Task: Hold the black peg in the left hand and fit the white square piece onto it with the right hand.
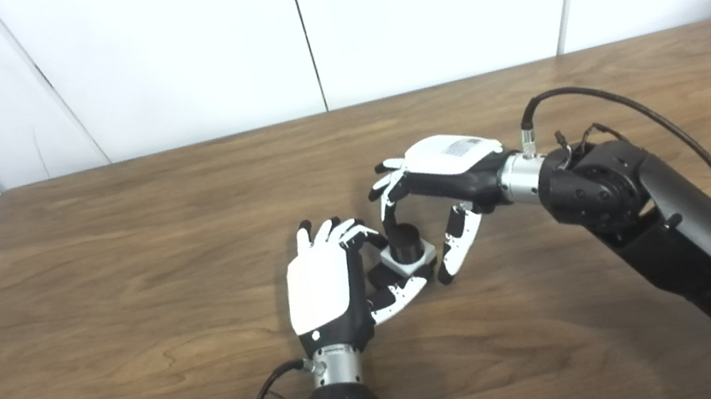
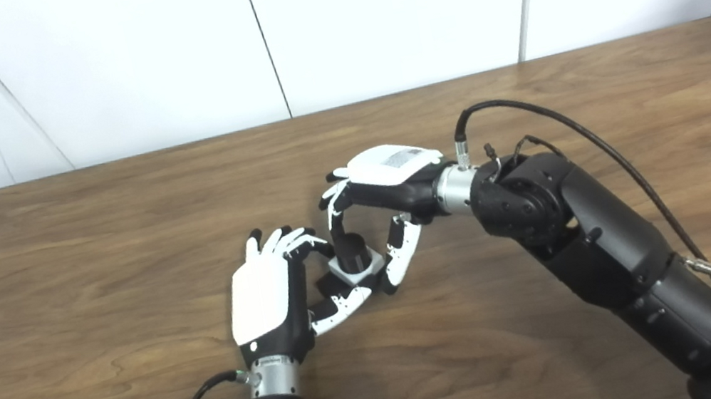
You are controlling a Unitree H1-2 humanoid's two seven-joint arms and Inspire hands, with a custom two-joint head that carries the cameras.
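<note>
Black peg (image 1: pixel 405 240) stands upright near mid-counter, its lower end seated in the white square piece (image 1: pixel 410 259), which rings its base like a collar. Only the piece's top face and two edges show; its underside and most of whatever it rests on are hidden.

Left hand (image 1: pixel 327 289) just left of the peg, back of the hand up, fingers (image 1: pixel 361 231) curled around the peg's far left side, thumb (image 1: pixel 400 293) lying along the near edge of the white square piece. Looks like it pinches the piece and peg together, but the contact points are hidden behind the fingers, so the hold is probably a grip, not certain.

Right hand (image 1: pixel 447 166) just right of and above the peg, palm down, arched over it. Its fingers (image 1: pixel 388 198) drop to the peg's top rear; thumb (image 1: pixel 457 244) hangs down beside the right corner of the piece, apart from it or barely touching — can't tell. Fingers part-spread, not closed around anything clearly.

Wooden counter (image 1: pixel 121 267) under everything; white wall panels (image 1: pixel 193 46) behind. Both forearms cut off at the bottom edge; cable (image 1: pixel 636 109) loops off the right wrist.
</note>
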